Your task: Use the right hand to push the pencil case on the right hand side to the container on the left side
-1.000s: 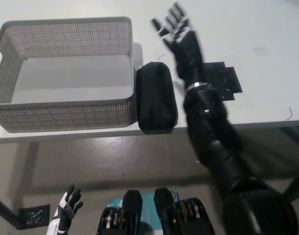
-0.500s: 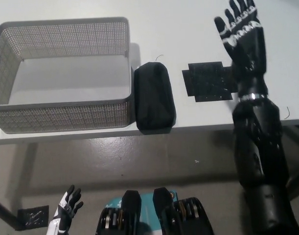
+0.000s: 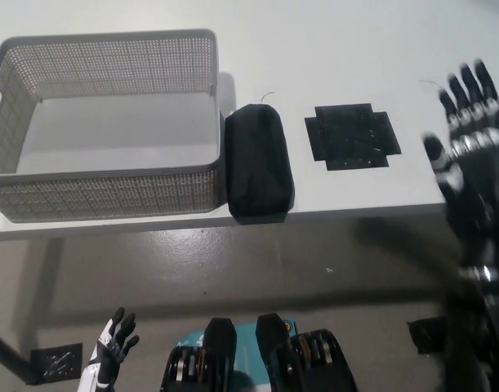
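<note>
A black pencil case (image 3: 258,162) lies on the white table (image 3: 339,49), its long left side pressed against the right wall of the grey mesh container (image 3: 110,192). My black right hand (image 3: 468,139) is far to the right, over the table's front right edge, fingers spread and holding nothing, well apart from the case. My white left hand (image 3: 112,345) rests low at the bottom left, below the table, fingers apart and empty.
A black cross-shaped mat (image 3: 352,136) lies flat on the table between the pencil case and my right hand. The container is empty inside. Below the table's front edge is grey floor.
My right hand has swung away from beside the pencil case, rightward and toward the front edge. The case stays against the container. The black mat is now uncovered.
</note>
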Controlling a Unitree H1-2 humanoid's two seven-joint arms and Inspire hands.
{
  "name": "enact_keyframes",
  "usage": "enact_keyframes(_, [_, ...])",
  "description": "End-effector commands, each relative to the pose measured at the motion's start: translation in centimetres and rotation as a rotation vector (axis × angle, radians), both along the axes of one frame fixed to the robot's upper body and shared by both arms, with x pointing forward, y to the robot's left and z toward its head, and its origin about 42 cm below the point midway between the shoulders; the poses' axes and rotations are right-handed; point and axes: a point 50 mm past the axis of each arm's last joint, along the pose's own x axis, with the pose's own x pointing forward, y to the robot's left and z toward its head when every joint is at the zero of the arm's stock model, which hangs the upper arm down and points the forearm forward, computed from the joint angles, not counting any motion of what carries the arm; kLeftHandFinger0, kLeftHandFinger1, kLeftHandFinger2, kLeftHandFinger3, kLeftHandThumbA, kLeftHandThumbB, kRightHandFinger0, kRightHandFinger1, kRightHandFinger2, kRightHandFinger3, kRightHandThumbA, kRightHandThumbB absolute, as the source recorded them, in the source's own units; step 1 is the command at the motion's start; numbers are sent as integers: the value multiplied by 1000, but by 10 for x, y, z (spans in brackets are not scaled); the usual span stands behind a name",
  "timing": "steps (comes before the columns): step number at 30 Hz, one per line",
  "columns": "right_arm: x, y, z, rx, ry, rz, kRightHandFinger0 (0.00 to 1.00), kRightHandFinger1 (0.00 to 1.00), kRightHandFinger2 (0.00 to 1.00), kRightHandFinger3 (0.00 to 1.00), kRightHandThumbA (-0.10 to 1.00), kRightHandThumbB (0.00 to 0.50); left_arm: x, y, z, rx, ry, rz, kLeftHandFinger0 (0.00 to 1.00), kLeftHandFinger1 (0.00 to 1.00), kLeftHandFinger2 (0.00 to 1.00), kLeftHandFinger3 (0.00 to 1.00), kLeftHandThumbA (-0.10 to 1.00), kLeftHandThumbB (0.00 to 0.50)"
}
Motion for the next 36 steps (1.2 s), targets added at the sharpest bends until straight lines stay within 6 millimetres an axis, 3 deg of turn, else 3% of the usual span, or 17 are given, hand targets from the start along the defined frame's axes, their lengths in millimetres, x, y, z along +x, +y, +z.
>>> enact_keyframes(1, [-84,-9,7,-190,-71,75,1000,1000,1000,1000,1000,371,-7,7,18,-34,-89,-22,1000,1000,1000,1000,1000,140])
enact_keyframes(6, [-109,-18,-27,-208,39,70,1000,1000,1000,1000,1000,418,-7,8,22,-27,-101,-17,1000,1000,1000,1000,1000,160])
enact_keyframes(8, [-117,-21,-43,-213,89,79,1000,1000,1000,1000,1000,402,-7,9,24,-25,-110,-20,1000,1000,1000,1000,1000,163])
enact_keyframes(10, [-121,-23,-57,-217,130,90,1000,1000,1000,1000,1000,374,-7,10,26,-21,-117,-13,1000,1000,1000,1000,1000,166])
enact_keyframes(15, [-126,-24,-93,-206,279,46,1000,1000,1000,1000,1000,450,-6,14,28,-13,-125,-2,1000,1000,1000,1000,1000,196])
enact_keyframes(18, [-128,-27,-111,-200,339,56,1000,1000,1000,1000,1000,430,-7,16,29,-21,-128,-3,1000,1000,1000,1000,1000,203])
enact_keyframes(21, [-127,-28,-118,-211,367,48,1000,1000,1000,1000,1000,440,-8,16,29,-30,-129,-5,1000,1000,1000,1000,1000,210])
enact_keyframes(26, [-116,-26,-131,-227,356,59,1000,1000,1000,1000,1000,399,-7,15,29,-35,-131,0,1000,1000,1000,1000,1000,207])
enact_keyframes(32, [-107,-19,-137,-165,386,100,1000,1000,1000,1000,1000,397,-7,14,29,-37,-131,-2,1000,1000,1000,1000,1000,194])
enact_keyframes(34, [-104,-18,-137,-162,390,103,1000,1000,1000,1000,1000,419,-7,15,29,-33,-129,-3,1000,1000,1000,1000,1000,185])
enact_keyframes(36, [-97,-15,-134,-167,377,102,1000,1000,1000,1000,1000,404,-3,16,29,-27,-135,3,1000,1000,1000,1000,1000,181])
